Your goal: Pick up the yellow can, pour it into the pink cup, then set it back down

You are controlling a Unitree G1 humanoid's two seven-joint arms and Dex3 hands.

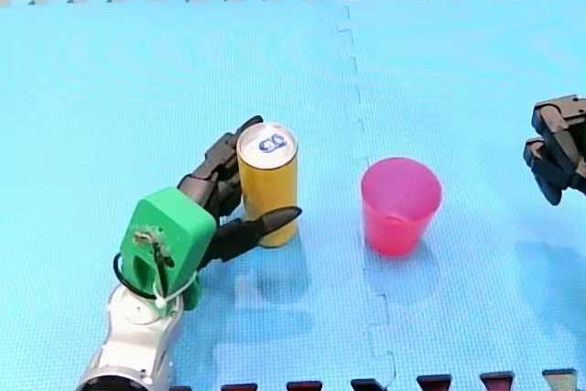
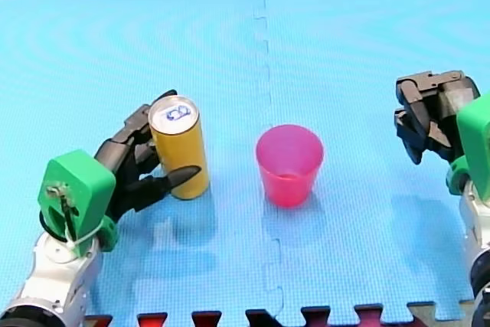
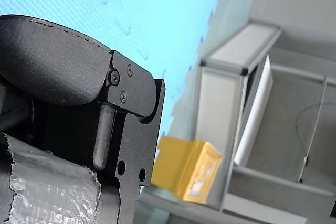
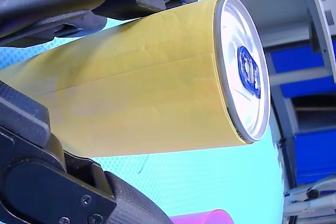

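The yellow can stands upright on the blue foam mat, left of centre, with its silver top and blue tab facing up. My left hand is shut on it: the thumb crosses its front low down and the other fingers press its back. The second wrist view shows the can lying across the picture between black fingers, with a sliver of pink cup rim beyond. The pink cup stands upright and open a short way to the can's right. My right hand is shut, above the mat at the far right.
A jigsaw seam runs front to back through the mat, just left of the cup. Red and dark tiles line the mat's near edge. The first wrist view shows a grey shelf unit with a yellow box past the mat's edge.
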